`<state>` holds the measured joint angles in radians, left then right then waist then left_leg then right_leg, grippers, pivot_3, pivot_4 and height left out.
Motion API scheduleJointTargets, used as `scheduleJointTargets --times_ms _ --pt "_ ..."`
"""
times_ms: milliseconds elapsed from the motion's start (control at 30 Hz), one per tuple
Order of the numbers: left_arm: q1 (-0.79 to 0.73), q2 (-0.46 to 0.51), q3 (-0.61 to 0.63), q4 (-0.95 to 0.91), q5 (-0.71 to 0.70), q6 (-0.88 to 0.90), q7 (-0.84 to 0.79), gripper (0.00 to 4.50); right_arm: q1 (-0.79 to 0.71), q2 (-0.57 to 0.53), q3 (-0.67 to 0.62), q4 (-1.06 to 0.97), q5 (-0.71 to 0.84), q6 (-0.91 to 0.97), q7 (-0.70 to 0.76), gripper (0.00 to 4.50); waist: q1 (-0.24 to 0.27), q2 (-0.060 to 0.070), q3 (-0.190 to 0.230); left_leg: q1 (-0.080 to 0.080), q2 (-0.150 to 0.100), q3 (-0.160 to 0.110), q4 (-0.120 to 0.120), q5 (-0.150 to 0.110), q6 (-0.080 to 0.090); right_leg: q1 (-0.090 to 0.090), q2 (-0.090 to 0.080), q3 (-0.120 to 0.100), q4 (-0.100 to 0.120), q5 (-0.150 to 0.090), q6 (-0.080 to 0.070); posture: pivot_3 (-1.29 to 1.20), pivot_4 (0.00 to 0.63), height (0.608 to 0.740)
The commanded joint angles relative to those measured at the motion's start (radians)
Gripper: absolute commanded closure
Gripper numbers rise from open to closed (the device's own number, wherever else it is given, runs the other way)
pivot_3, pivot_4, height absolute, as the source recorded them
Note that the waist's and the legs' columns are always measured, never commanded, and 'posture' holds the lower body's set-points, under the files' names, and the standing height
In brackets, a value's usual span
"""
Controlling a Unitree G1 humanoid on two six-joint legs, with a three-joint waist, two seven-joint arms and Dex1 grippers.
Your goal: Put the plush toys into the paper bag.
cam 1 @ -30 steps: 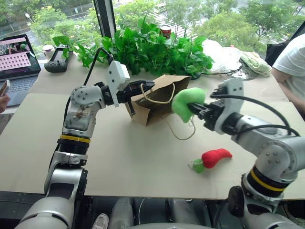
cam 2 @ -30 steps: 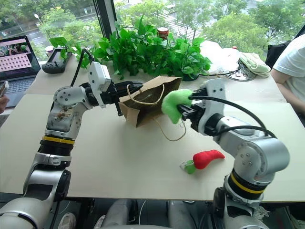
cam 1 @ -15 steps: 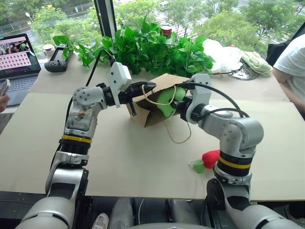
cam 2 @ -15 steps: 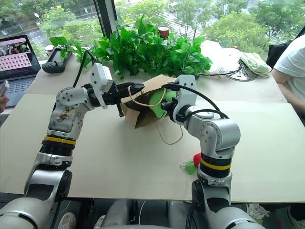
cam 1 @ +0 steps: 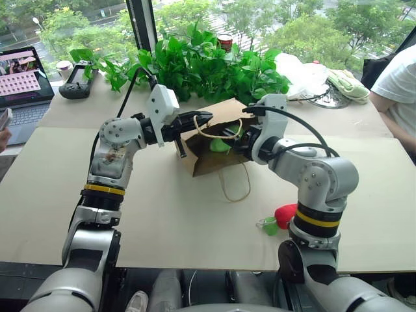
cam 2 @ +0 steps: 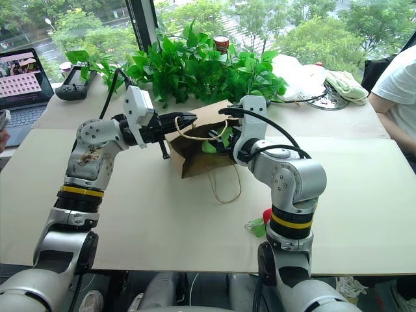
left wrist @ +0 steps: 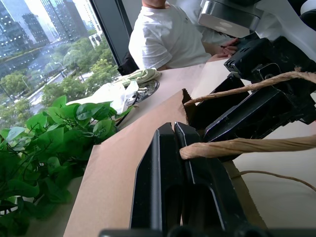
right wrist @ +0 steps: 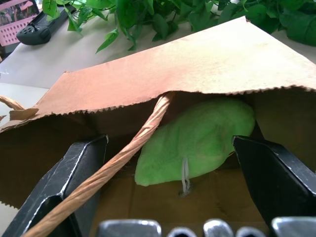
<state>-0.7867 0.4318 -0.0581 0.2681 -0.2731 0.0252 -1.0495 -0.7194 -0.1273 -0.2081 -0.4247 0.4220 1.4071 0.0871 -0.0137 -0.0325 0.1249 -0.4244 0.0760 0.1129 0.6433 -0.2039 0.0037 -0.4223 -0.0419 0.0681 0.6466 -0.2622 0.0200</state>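
So the right claw [right wrist: 173, 163] is sitting right at the mouth of the paper bag [cam 1: 207, 158], fingers spread wide and gripping nothing. The green plush toy [right wrist: 197, 140] lies loose inside the bag between those two black fingers, on the bag's lower wall, with its little white tag sticking out toward the opening. One of the bag's cord handles [right wrist: 118, 160] runs diagonally across in front of the toy.

The left claw [left wrist: 173, 131] comes in level from the other side and is pinched tight on the upper edge of the bag's mouth, holding it open, with a cord handle lying against its fingers. The bag itself is tipped on its side on the tabletop [cam 1: 162, 214], mouth facing the right arm, and its other handle [cam 1: 235, 185] trails down in a loop onto the tabletop.

The red chili plush toy [cam 1: 283, 215] is out on the tabletop, near the front edge, well apart from the bag, partly hidden behind the right arm, green stem end showing.

Behind the bag there's a row of leafy plants [cam 1: 201, 65], a white plastic bag [cam 1: 302, 75], a laptop [cam 1: 23, 81] off to the left, and a person in a white shirt [cam 1: 396, 91] at the far right.
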Motion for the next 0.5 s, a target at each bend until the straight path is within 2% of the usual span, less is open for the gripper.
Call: scheduleJointTargets --times_ms 33,233,367,500 --pt "-0.028 0.002 0.01 -0.007 0.003 -0.019 0.008 4.5 0.049 -0.138 -0.061 -0.142 0.064 0.081 0.085 0.02 0.003 0.0 0.0 0.0 0.0 0.0 0.0 0.0 0.0 0.0 0.0 0.0 -0.001 0.0 0.0 0.0 0.15 0.74" --pt "-0.034 -0.003 0.01 0.007 0.002 -0.022 0.007 4.5 0.189 -0.45 -0.101 -0.315 0.174 0.142 0.276 0.02 -0.001 0.0 0.0 -0.001 0.0 0.0 -0.001 0.0 0.001 0.0 -0.001 0.0 -0.003 0.0 0.0 0.0 0.15 0.74" --pt "-0.037 -0.009 0.007 0.014 0.002 -0.024 0.005 4.5 0.37 -0.728 -0.038 -0.429 0.219 0.101 0.412 0.02 -0.003 0.001 0.0 0.0 0.0 -0.001 -0.001 0.0 0.001 0.001 0.0 0.001 -0.004 0.0 0.001 0.0 0.15 0.74" --pt "-0.038 -0.012 0.004 0.017 0.002 -0.027 0.002 4.5 0.54 -0.893 0.005 -0.471 0.21 0.017 0.486 0.02 -0.005 0.001 0.001 0.001 -0.002 -0.003 -0.001 0.0 0.001 0.003 -0.001 0.002 -0.005 -0.001 0.002 0.0 0.15 0.74"
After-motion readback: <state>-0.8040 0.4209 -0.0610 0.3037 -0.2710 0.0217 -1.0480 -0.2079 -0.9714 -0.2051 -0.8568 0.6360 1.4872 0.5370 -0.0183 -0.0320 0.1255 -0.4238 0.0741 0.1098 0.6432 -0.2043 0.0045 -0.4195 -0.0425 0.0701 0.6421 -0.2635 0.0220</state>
